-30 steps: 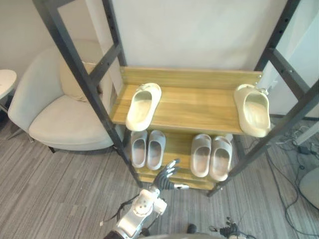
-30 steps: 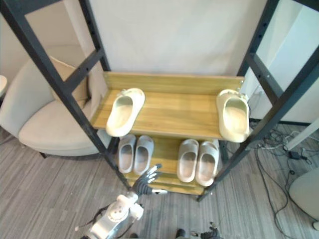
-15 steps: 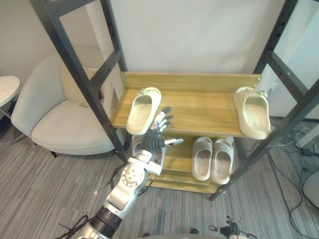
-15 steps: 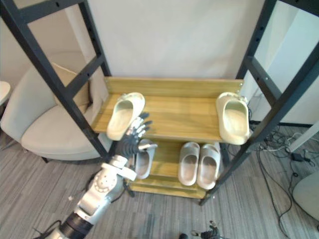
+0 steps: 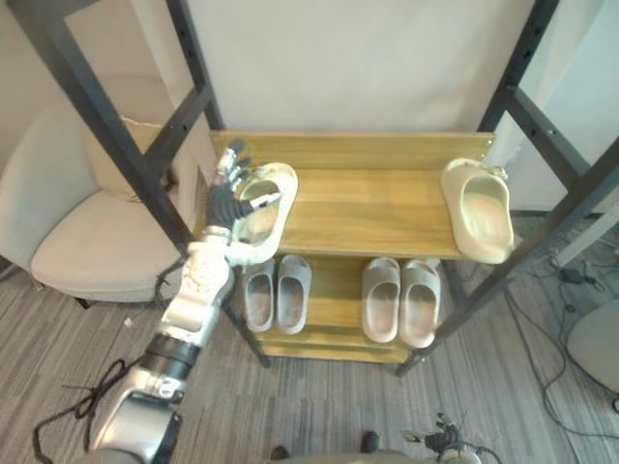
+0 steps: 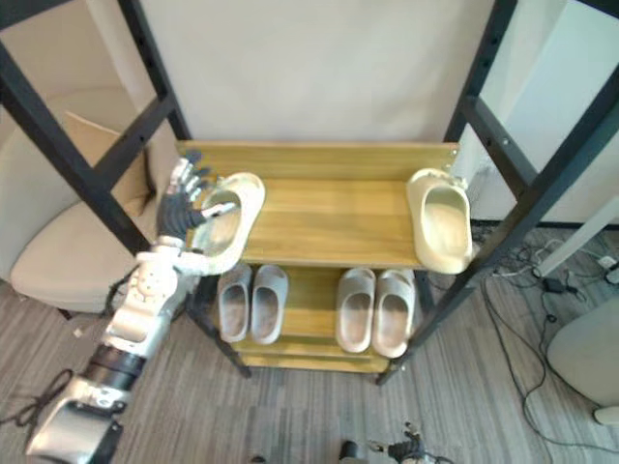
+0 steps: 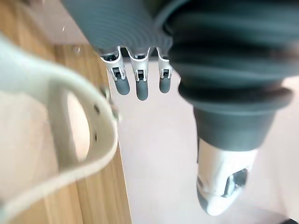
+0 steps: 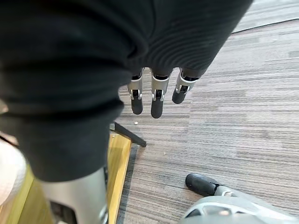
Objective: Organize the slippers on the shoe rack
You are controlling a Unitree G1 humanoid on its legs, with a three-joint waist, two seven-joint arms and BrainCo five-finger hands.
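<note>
Two cream slippers lie far apart on the rack's upper wooden shelf (image 5: 368,203): the left slipper (image 5: 266,208) near the left end, the right slipper (image 5: 479,213) at the right end, overhanging the front edge. My left hand (image 5: 228,198) is raised at the left slipper's outer side, open, fingers straight and thumb reaching across the slipper's opening; I cannot tell whether it touches. The left wrist view shows the straight fingers (image 7: 138,86) beside the slipper's rim (image 7: 70,140). My right hand (image 8: 156,98) hangs open low over the floor.
Two pairs of grey slippers (image 5: 276,293) (image 5: 399,302) sit side by side on the lower shelf. Black slanted rack posts (image 5: 106,116) (image 5: 551,145) flank the shelves. A cream armchair (image 5: 77,242) stands at the left, cables (image 5: 580,275) lie on the floor at the right.
My left hand has risen from in front of the lower shelf to the upper shelf, beside the left cream slipper. The view has shifted slightly; the slippers have not moved.
</note>
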